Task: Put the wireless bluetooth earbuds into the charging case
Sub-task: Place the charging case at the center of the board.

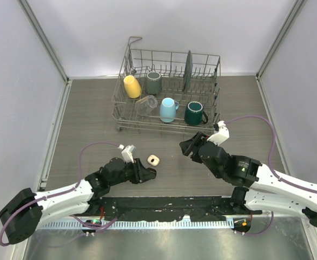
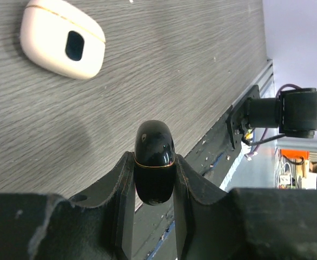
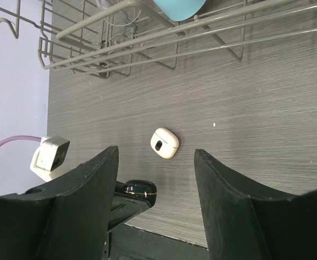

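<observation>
Wood-grain counter (image 1: 93, 108), lower centre: left tool (image 2: 154, 168) clamps a black case (image 2: 154, 143), right tool (image 1: 186, 147) gapes wide near a cream case (image 1: 153, 160); next, probably, opening a lid.

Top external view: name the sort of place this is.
Probably a robot test cell: white panels enclose the table, the left arm and right arm are bolted at its near edge.

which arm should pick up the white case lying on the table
Right. The right gripper is open and empty, facing the cream-white case; the left gripper is nearer but shut on the black case.
</observation>
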Motion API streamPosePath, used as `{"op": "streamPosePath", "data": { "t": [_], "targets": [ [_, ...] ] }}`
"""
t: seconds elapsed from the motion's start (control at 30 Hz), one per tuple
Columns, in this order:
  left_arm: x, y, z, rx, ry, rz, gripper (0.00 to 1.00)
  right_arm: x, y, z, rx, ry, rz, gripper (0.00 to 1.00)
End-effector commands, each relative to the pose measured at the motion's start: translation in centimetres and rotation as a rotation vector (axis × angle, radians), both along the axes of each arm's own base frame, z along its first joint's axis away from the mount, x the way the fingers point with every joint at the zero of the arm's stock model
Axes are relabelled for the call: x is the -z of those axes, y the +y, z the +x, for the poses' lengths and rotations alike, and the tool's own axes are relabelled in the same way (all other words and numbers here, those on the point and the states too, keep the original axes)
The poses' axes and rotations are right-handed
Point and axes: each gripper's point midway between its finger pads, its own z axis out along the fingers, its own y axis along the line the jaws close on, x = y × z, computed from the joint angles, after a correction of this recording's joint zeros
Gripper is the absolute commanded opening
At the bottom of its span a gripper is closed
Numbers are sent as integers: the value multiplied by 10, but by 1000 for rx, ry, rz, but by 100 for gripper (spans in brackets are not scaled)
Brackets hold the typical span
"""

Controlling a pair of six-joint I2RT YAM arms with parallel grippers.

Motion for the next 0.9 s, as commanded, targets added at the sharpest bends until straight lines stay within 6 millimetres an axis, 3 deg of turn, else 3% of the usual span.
{"op": "streamPosePath", "data": {
  "t": [0.0,0.07,0.43,0.67,0.87],
  "targets": [
    [0,-1,10,-65,30,-13,0,-19,3,5,24,-26,44,63],
    [10,1,10,-79,61,19,1,-18,4,5,21,-24,43,63],
    [21,-18,12,-35,143,52,6,-14,5,6,25,-18,31,63],
    [27,-23,11,-26,174,55,20,-13,3,6,25,-23,24,63],
    [28,-14,11,-45,162,87,35,-12,2,7,29,-27,14,63]
  ]
}}
